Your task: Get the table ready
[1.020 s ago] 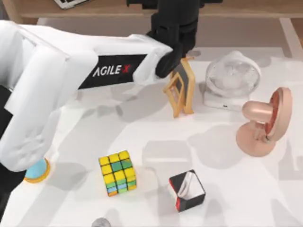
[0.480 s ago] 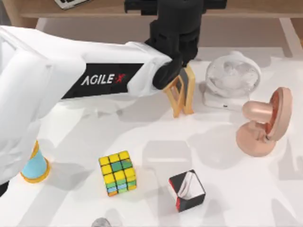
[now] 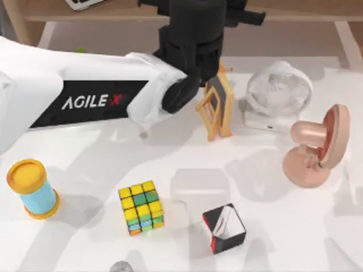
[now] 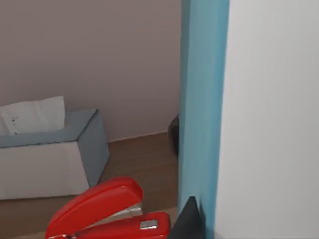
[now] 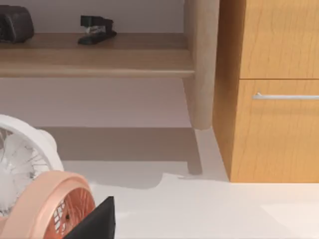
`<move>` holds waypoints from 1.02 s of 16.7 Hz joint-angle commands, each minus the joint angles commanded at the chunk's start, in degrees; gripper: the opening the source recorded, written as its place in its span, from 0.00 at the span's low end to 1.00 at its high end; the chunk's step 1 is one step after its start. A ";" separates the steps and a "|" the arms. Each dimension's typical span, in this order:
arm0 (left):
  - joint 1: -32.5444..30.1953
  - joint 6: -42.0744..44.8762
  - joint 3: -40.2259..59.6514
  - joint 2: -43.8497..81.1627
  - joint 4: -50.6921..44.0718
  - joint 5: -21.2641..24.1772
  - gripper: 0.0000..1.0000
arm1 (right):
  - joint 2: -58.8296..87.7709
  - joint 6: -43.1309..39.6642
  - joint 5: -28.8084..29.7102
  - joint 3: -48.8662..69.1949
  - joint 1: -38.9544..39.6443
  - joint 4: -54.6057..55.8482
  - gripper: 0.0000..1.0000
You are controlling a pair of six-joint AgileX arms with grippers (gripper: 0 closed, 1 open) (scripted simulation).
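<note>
your left arm [image 3: 108, 96] reaches across the desk [image 3: 272, 226] toward the shelf [image 3: 295, 14]; i cannot tell its fingers' state. the cube [image 3: 141, 207], can [image 3: 31, 188], frame [image 3: 216, 105] and both fans [image 3: 279, 93] sit scattered, so most tidying looks undone.

Rubik's cube [image 3: 141, 207], two fans [image 3: 278, 93], perhaps a picture frame [image 3: 216, 106].

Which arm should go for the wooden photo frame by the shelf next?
Left, probably. The left arm already reaches across the table with its wrist beside the photo frame; the right wrist view faces the two fans near the right side.
</note>
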 joint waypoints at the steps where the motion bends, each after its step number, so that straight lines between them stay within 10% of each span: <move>1: 0.63 2.59 -2.81 -2.64 -0.55 1.78 0.00 | 0.00 0.00 0.00 0.00 0.00 0.00 1.00; 8: 12.21 25.59 -25.17 -24.98 -4.68 16.25 0.00 | 0.00 0.00 0.00 0.00 0.00 0.00 1.00; 17: 41.73 58.18 -47.11 -40.31 -8.76 36.55 0.00 | 0.00 0.00 0.00 0.00 0.00 0.00 1.00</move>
